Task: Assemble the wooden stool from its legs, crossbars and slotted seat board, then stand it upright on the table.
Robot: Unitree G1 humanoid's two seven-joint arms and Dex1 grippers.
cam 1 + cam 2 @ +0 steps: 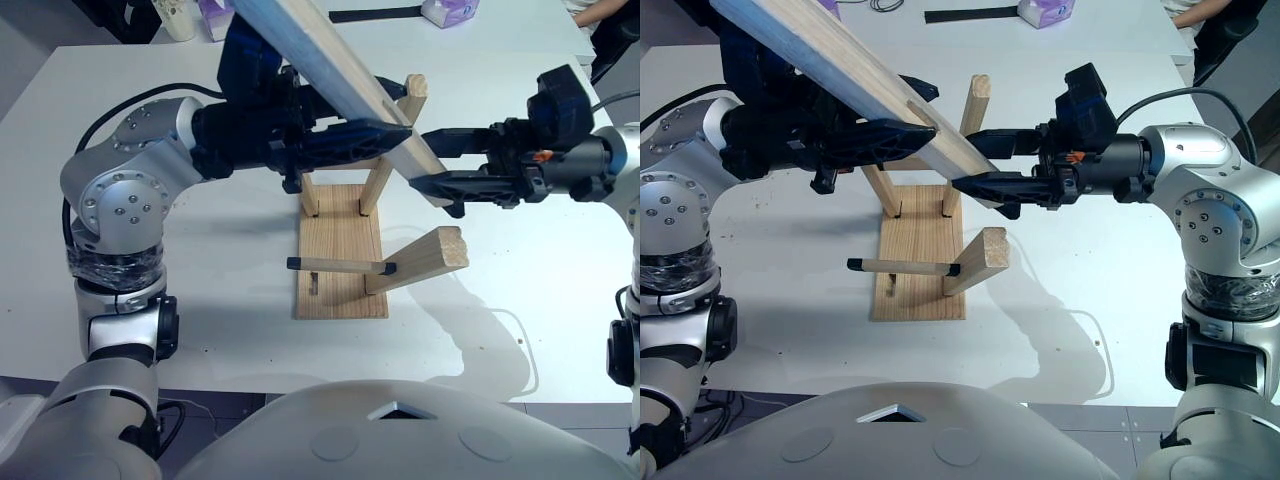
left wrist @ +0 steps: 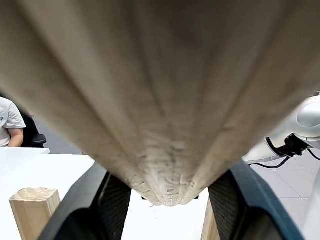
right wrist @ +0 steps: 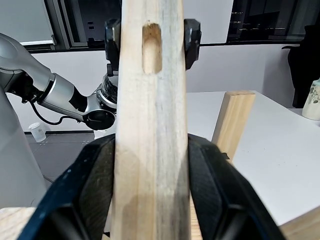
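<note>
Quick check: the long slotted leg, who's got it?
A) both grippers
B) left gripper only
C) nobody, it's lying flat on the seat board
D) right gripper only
A: the left gripper and the right gripper are each closed on the slotted leg. They hold it slanted in the air above the seat board. Each wrist view shows that arm's fingers on either side of the wood.

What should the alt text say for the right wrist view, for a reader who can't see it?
A pale wooden bar with an oval slot is clamped in the right gripper, one dark finger on each side. Farther along, the left gripper holds the same bar, and a second wooden post rises beside it, with a white table behind.
</note>
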